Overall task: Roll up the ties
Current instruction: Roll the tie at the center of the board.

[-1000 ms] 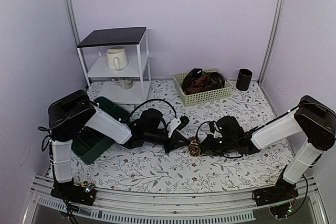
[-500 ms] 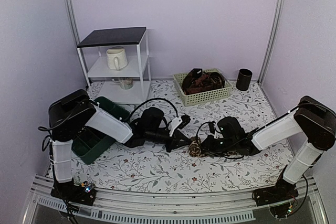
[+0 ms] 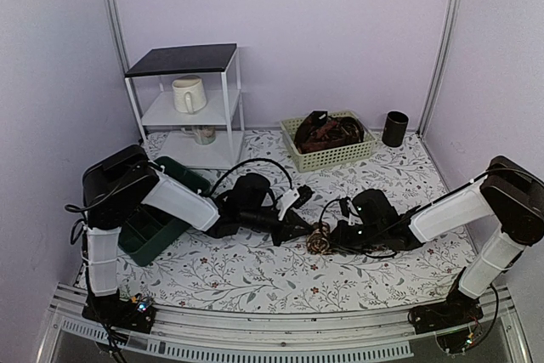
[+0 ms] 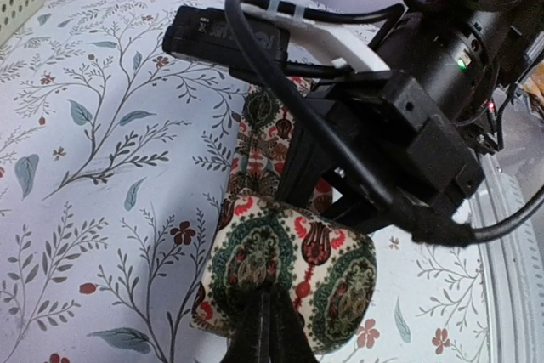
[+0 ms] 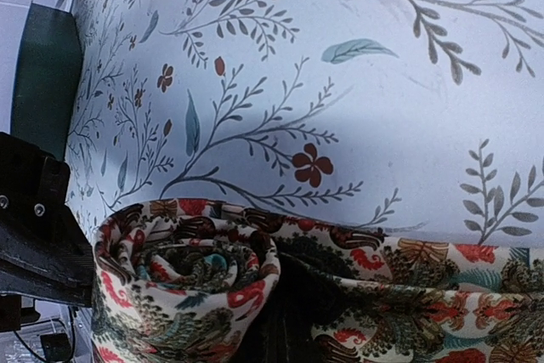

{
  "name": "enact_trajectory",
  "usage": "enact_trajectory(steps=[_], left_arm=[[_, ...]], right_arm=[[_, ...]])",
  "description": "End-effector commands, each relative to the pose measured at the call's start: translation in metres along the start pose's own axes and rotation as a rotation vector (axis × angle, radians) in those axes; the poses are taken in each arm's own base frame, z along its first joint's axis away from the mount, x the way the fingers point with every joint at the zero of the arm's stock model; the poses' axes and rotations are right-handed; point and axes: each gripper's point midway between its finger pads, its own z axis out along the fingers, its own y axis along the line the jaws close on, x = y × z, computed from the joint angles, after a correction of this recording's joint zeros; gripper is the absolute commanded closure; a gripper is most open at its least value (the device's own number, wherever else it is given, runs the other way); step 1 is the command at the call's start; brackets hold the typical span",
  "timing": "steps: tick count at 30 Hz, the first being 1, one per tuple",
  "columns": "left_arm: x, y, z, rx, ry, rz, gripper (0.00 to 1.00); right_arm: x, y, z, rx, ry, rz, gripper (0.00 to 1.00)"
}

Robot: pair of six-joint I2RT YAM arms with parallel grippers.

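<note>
Left wrist view puts the tie [image 4: 285, 282] in the lower middle of the frame: a fat coil with green, red and cream medallions, lying on the flowered desk [image 4: 93, 176], with its unrolled strip running up the frame behind it. My left hand [image 4: 266, 333] comes in from the bottom edge, fingers pressed together, their tips against the coil's near face. I cannot tell whether any fabric is caught between them.

Right wrist view shows the same coil end-on at lower left, its spiral layers plain, and the loose strip leading off to the right along the bottom edge. Fabric hides my own fingers there.

From above, the coil lies at the centre of the desk between both arms. My right hand [image 3: 334, 238] is closed and touches it from the right of the frame, while the left reaches it from the left.

Farther out, a green bin [image 3: 153, 231] is at left, a white shelf [image 3: 183, 61] with a mug [image 3: 188, 93] at upper left, a pale basket [image 3: 336, 159] holding more ties [image 3: 327, 132] at upper centre, and a black cup [image 3: 394, 128] beside it.
</note>
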Motion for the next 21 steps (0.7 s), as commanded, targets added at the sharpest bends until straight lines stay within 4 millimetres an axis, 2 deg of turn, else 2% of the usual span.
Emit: enact_trajectory(steps=[1, 12, 16, 21], left_arm=[[0.005, -0.003, 0.008, 0.01, 0.019, -0.012, 1.0], [0.002, -0.002, 0.007, -0.001, 0.019, -0.007, 1.0], [0.001, -0.003, 0.007, 0.0, 0.018, -0.006, 1.0], [0.001, -0.002, 0.008, -0.002, 0.019, -0.007, 1.0]], right_arm=[[-0.004, 0.0, -0.007, 0.024, -0.011, -0.028, 0.98], [-0.008, -0.002, -0.019, 0.028, -0.052, -0.021, 0.84], [-0.008, -0.001, -0.022, 0.025, -0.062, -0.023, 0.84], [-0.007, -0.005, -0.023, 0.039, -0.059, -0.017, 0.88]])
